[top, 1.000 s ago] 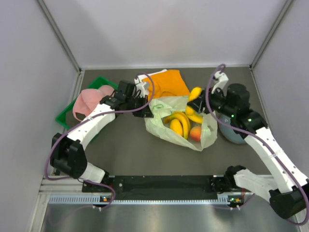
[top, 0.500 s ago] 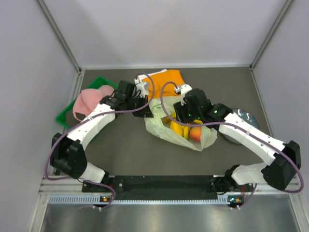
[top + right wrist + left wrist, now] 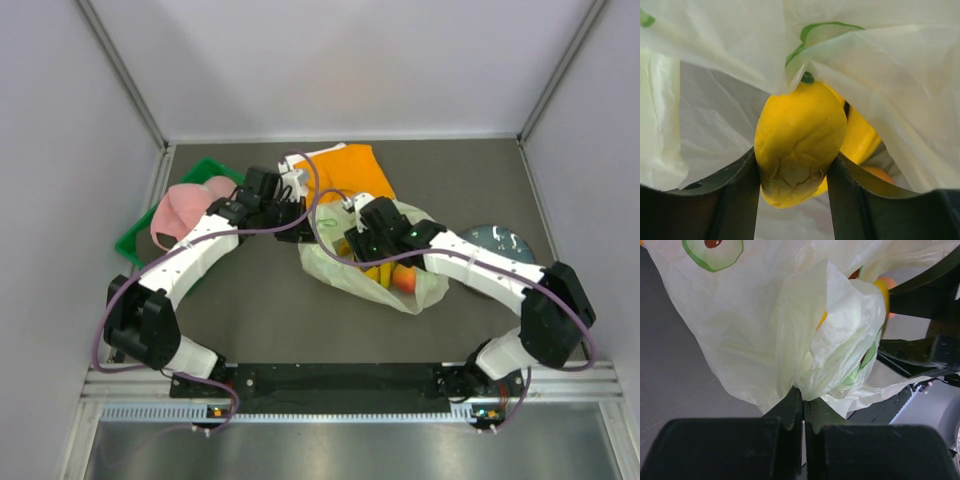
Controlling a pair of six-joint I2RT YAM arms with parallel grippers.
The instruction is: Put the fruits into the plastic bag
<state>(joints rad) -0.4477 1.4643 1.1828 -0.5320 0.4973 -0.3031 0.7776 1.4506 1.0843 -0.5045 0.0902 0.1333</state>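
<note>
The pale green plastic bag [image 3: 328, 262] printed with avocado halves lies at the table's middle. My left gripper [image 3: 303, 232] is shut on the bag's left edge and holds it up; the wrist view shows the crinkled plastic [image 3: 765, 340] pinched between the closed fingers [image 3: 792, 407]. My right gripper [image 3: 362, 250] is inside the bag's mouth, shut on a rounded yellow fruit [image 3: 800, 140] with a small green stem. Bag plastic [image 3: 715, 50] surrounds it. Another yellow fruit [image 3: 860, 137] lies behind it. Yellow bananas [image 3: 377, 272] and an orange-red fruit [image 3: 403, 281] lie in the bag.
An orange cloth [image 3: 345, 170] lies behind the bag. A green tray [image 3: 138, 242] with a pink cap [image 3: 185, 205] stands at the left. A blue-grey plate [image 3: 500, 240] sits at the right. Grey walls close in the table on three sides.
My right gripper has moved down from above the bag into the bag's mouth, carrying the yellow fruit. My left gripper has stayed still on the bag's edge.
</note>
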